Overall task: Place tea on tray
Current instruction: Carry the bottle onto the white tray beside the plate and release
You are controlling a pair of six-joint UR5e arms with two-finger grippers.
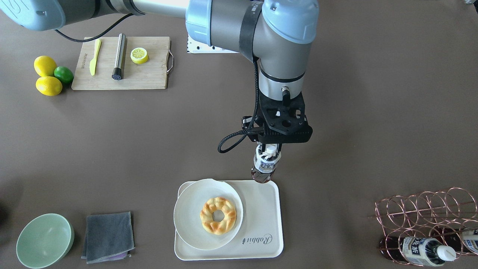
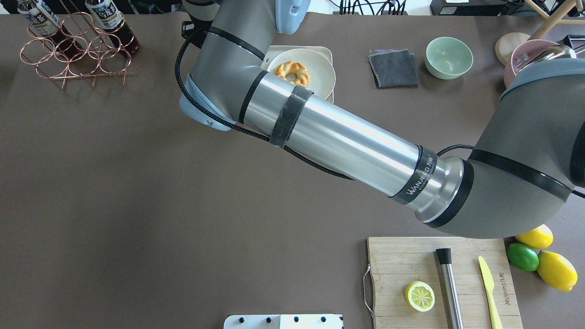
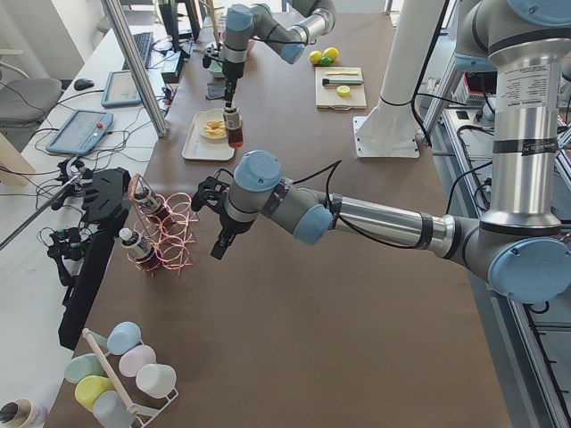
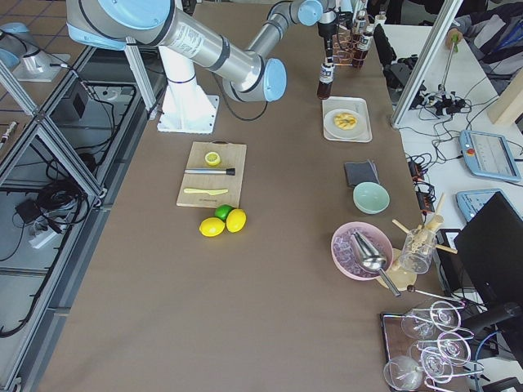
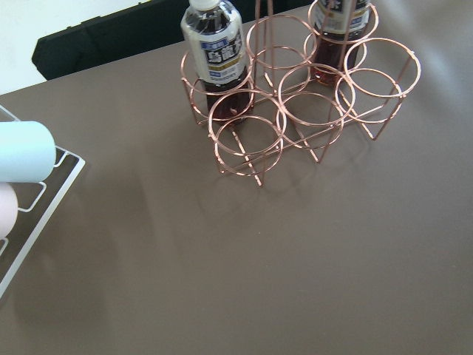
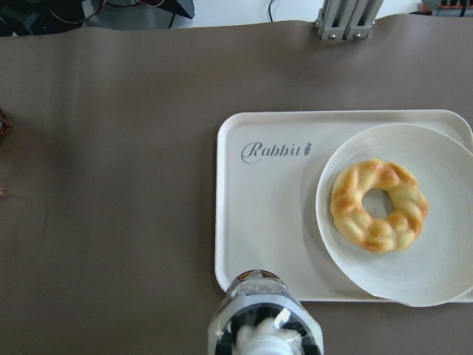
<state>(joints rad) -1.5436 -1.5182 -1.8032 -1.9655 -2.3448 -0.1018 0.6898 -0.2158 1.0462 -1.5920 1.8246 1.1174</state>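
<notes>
My right gripper (image 1: 269,151) is shut on the neck of a tea bottle (image 1: 266,164) and holds it upright, with its dark base over the robot-side rim of the cream tray (image 1: 261,209). In the right wrist view the bottle (image 6: 264,314) hangs over the tray's near edge (image 6: 266,222), below the "Rabbit" lettering. My left gripper (image 3: 221,245) shows only in the exterior left view, hovering near the copper rack (image 3: 165,236); I cannot tell whether it is open or shut.
A round white plate (image 1: 190,213) with a braided donut (image 1: 218,215) fills one half of the tray. The copper rack (image 1: 425,213) holds more tea bottles (image 1: 424,251). There is also a grey cloth (image 1: 108,235), a green bowl (image 1: 44,239) and a cutting board (image 1: 149,76).
</notes>
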